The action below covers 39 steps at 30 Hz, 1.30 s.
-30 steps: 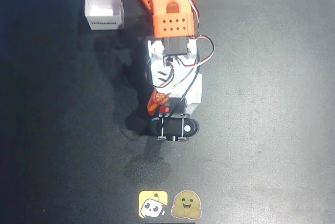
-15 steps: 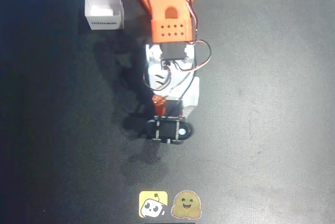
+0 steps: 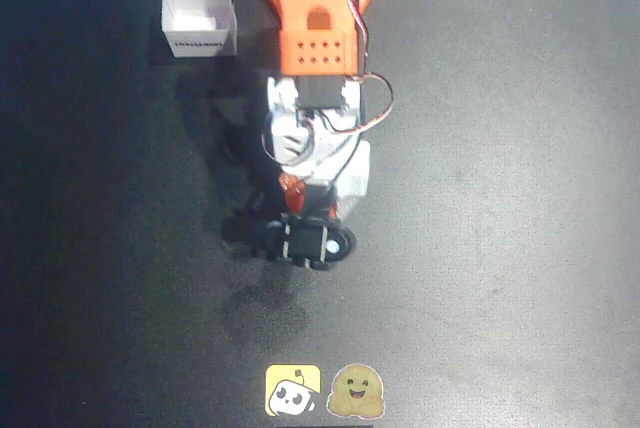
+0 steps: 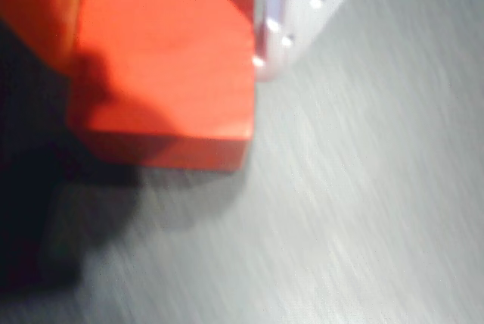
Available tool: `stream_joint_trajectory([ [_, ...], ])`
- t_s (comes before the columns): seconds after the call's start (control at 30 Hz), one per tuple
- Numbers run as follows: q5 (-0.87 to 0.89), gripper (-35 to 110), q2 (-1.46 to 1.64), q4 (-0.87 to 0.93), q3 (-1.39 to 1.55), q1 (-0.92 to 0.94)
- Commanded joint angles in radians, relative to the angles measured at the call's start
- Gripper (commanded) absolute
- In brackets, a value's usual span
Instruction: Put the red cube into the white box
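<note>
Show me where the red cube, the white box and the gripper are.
red cube (image 4: pixel 162 66): wrist view, its top face.
white box (image 3: pixel 201 45): overhead view, its printed side wall.
gripper (image 4: pixel 170 29): wrist view, midway between the fingertips.

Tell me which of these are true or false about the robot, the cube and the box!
1. The cube sits between the gripper's fingers. True.
2. The cube is inside the box. False: it is at the gripper, far from the box.
3. The box stands at the upper left in the overhead view. True.
4. The cube is blue. False: it is red.
5. Two stickers lie near the bottom edge of the overhead view. True.
</note>
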Motion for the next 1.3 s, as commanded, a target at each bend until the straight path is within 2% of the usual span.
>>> stream_joint_trajectory([
  [0.0, 0.005, 0, 0.106, 0.201, -0.118, 0.021],
  [0.13, 0.061, 0, 0.176, 0.440, -0.247, 0.064],
  [0.23, 0.129, 0, 0.281, 0.534, -0.247, 0.124],
  [0.53, 0.164, 0, 0.492, 0.795, -0.186, 0.526],
  [0.73, -0.075, 0, 0.502, 0.856, -0.179, 0.916],
  [0.87, -0.178, 0, 0.505, 0.885, -0.170, 1.089],
  [1.27, -0.199, 0, 0.541, 0.925, -0.064, 1.210],
])
